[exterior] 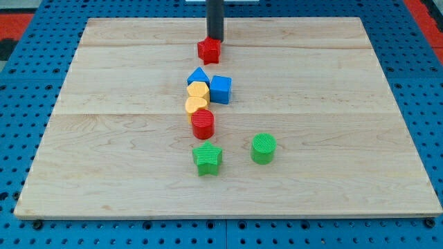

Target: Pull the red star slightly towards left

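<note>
The wooden board (332, 138) fills most of the view, lying on a blue perforated table (429, 83). The dark rod (215, 17) comes straight down from the view's top, upright, a little left of centre. There is no gripper on this arm, so nothing spreads or pinches; my tip (215, 39) rests just above the red star (209, 50), at its upper right edge, apparently touching it. The red star sits near the board's top edge, apart from the other blocks.

Below it, towards the view's bottom, a tight cluster runs downward: a blue triangular block (198, 75) beside a blue cube (221, 89), then two yellow blocks, the upper (199, 90) roughly hexagonal and the lower (196, 104) heart-like, then a red cylinder (203, 124). These touch or nearly touch one another. Further down stand a green star (208, 159) and, to the view's right of it and well apart, a green cylinder (263, 148)
</note>
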Robot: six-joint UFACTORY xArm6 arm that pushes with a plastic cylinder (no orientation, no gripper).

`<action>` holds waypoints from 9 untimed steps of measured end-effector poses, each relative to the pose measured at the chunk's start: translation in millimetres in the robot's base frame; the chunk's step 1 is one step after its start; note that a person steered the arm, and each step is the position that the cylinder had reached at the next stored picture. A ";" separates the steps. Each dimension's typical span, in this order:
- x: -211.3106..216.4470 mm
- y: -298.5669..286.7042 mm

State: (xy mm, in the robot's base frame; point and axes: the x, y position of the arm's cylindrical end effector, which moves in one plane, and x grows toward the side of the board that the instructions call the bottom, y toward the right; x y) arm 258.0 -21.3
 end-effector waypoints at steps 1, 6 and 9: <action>-1.6 42.9; 17.5 56.9; 13.1 -5.4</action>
State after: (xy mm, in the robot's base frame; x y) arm 271.1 -26.7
